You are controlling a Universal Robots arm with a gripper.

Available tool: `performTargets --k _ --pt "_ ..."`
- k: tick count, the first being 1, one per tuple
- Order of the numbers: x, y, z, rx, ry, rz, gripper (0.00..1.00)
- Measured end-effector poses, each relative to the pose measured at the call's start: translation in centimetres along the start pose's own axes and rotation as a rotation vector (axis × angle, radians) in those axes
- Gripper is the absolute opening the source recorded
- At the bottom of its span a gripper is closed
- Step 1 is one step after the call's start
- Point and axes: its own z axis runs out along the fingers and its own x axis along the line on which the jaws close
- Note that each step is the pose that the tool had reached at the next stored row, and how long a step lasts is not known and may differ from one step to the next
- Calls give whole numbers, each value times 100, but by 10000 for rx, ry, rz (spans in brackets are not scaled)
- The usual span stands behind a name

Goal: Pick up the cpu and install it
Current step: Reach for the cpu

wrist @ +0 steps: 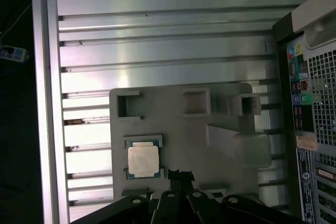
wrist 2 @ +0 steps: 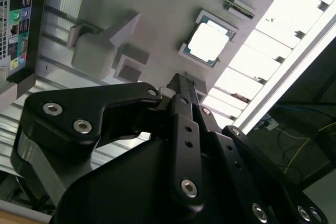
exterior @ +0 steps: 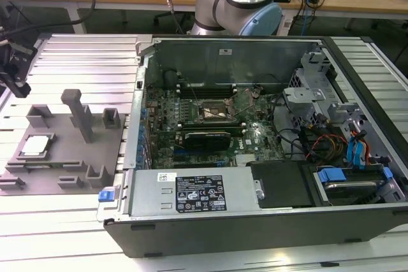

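Observation:
The cpu (exterior: 35,146) is a small square chip with a silvery top, lying flat in a recess of the grey plastic tray (exterior: 70,157) at the exterior view's left. Both wrist views look down on it: cpu (wrist 2: 208,43) (wrist: 143,161) on the tray (wrist 2: 157,9) (wrist: 194,140). My black gripper (exterior: 16,84) hangs above the tray's far left corner, apart from the chip. Its fingertips (wrist 2: 179,83) (wrist: 178,174) stand together with nothing between them. The dark motherboard socket (exterior: 213,111) with its metal frame sits inside the open computer case.
The open computer case (exterior: 255,221) fills the exterior view's middle and right, with cables, drive cages and a power supply (exterior: 191,192). The tray carries several raised posts and blocks (exterior: 80,113). Everything rests on a ribbed aluminium table (exterior: 83,55). The arm's base (exterior: 239,4) stands behind the case.

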Motion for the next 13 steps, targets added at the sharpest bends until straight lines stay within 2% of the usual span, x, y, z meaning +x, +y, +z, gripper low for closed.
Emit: performTargets --k 7,13 --pt "41 -6 54 0 1 0 11" --pt "43 -24 78 1 1 0 11"
